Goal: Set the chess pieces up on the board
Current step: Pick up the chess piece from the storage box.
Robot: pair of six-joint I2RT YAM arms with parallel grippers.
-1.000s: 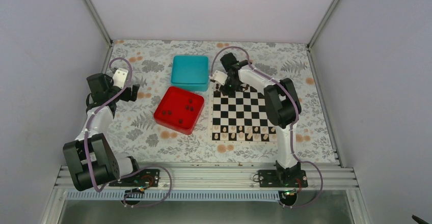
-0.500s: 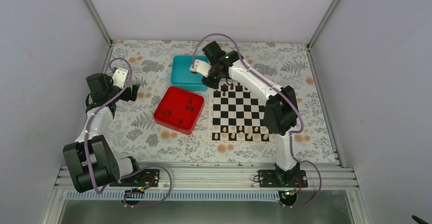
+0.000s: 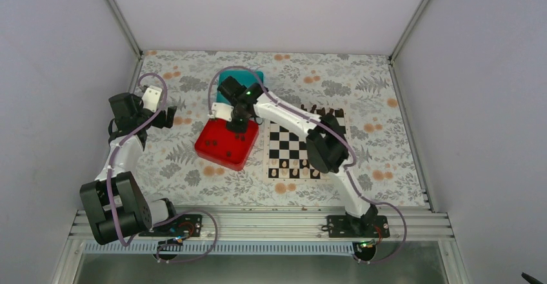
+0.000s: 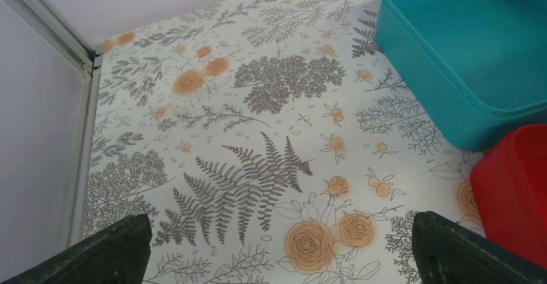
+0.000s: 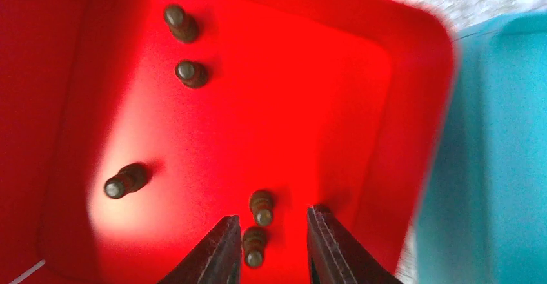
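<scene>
From above: shows the right pincer [image 3: 237, 125] over the red tray [image 3: 218, 159], swung there within the last second from the far edge of the chessboard [image 3: 300, 143]. Leaves several dark chess pieces [image 3: 227, 153] in that tray, others standing along the chessboard's far edge, pale pieces [image 3: 303, 166] on its near rows. Keeps the left pincer [image 3: 169, 116] parked over the table [image 3: 180, 174], unmoved.

Left wrist: spread wide, grasping nothing; only floral table below, teal box [image 4: 464, 58] and a red tray corner at right.

Right wrist: released, fingers [image 5: 216, 252] still above the dark pieces [image 5: 253, 248], not clenched on any. Six loose in the tray. Reads as one placement finished, next pickup beginning; calls for a centred close on so small a piece.
</scene>
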